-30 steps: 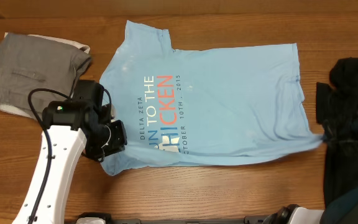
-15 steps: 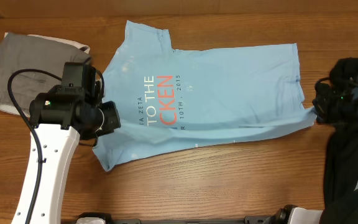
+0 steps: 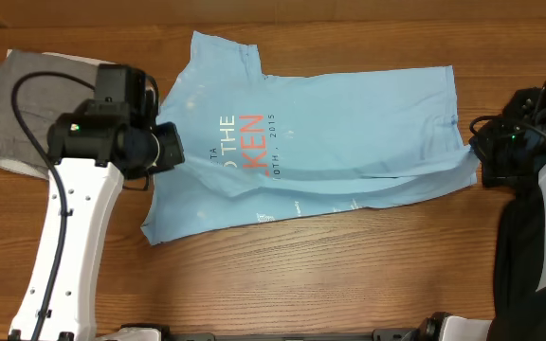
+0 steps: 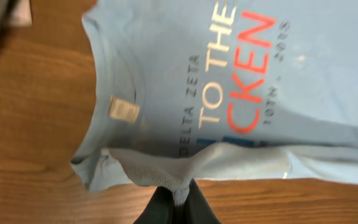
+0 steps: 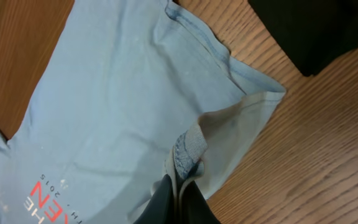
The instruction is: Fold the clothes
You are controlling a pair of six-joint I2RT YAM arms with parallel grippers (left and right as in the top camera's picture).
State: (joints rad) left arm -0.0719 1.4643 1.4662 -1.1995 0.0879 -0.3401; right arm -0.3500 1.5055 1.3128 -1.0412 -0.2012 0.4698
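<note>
The light blue T-shirt (image 3: 349, 123) lies spread on the wooden table, print side up, collar to the left. Its near edge is lifted and folded back over the print, hiding part of the lettering. My left gripper (image 3: 164, 152) is shut on the shirt's near left edge, seen in the left wrist view (image 4: 180, 193) pinching a ribbed fold; the shirt (image 4: 241, 74) shows "TO THE CKEN" there. My right gripper (image 3: 482, 156) is shut on the near right hem corner, seen in the right wrist view (image 5: 180, 177) with the shirt (image 5: 117, 93) below.
A folded grey garment (image 3: 36, 104) lies at the far left, beside my left arm. A pile of black clothes (image 3: 538, 104) lies at the right edge and also shows in the right wrist view (image 5: 316, 31). Bare wood runs along the near side of the table.
Both grippers have moved away from the near edge, carrying the shirt's near edge up and over the print. More of the lettering is now covered.
</note>
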